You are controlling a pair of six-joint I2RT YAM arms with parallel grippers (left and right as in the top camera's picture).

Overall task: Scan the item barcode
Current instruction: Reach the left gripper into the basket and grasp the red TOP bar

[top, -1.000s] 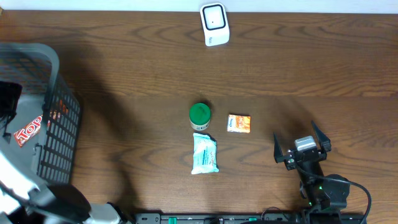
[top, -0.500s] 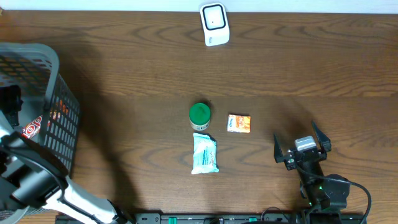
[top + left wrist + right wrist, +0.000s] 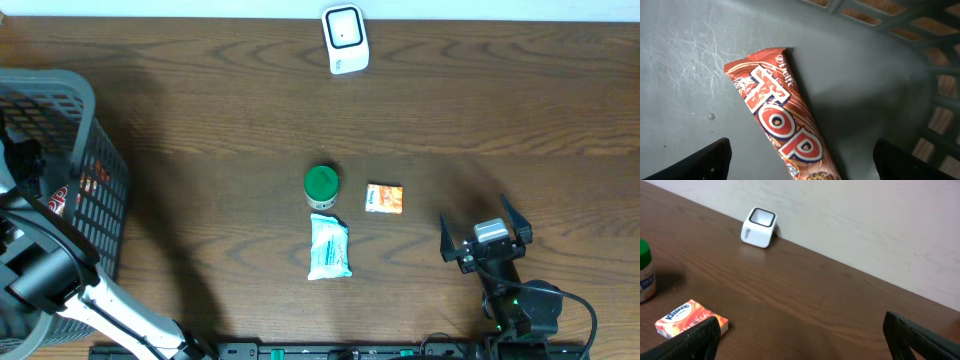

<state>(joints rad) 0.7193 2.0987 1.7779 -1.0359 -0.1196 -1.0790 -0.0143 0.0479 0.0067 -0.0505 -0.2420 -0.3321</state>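
Left wrist view: the chocolate bar (image 3: 777, 127), in a red-brown wrapper lettered "TOP", lies flat on the grey floor of the basket (image 3: 685, 55). It runs on a diagonal, with one crimped end toward the upper left and the other passing out of the lower edge of the picture. The left gripper (image 3: 805, 160) has its two dark fingertips spread wide. One shows at the lower left corner and one at the lower right, and the bar's lower half lies in the gap between them. Neither fingertip touches the wrapper, so the jaws hold nothing. Whether a barcode faces up cannot be told – only the brand lettering shows.

From overhead, the basket sits at the table's (image 3: 200, 120) far left edge, with the left arm reaching down into it and a bit of the red wrapper visible through the mesh wall.

Well apart from the basket, mid-table, stand a green-lidded jar (image 3: 321, 184), a small orange tissue pack (image 3: 384, 198) just to its right, and a pale wipes packet (image 3: 329, 247) just below the jar. The white scanner (image 3: 345, 40) stands at the far edge of the table, beyond those three.

The right gripper (image 3: 475, 212) rests near the table's near right side – fingers splayed fully apart, nothing between them, pointing toward the scanner.
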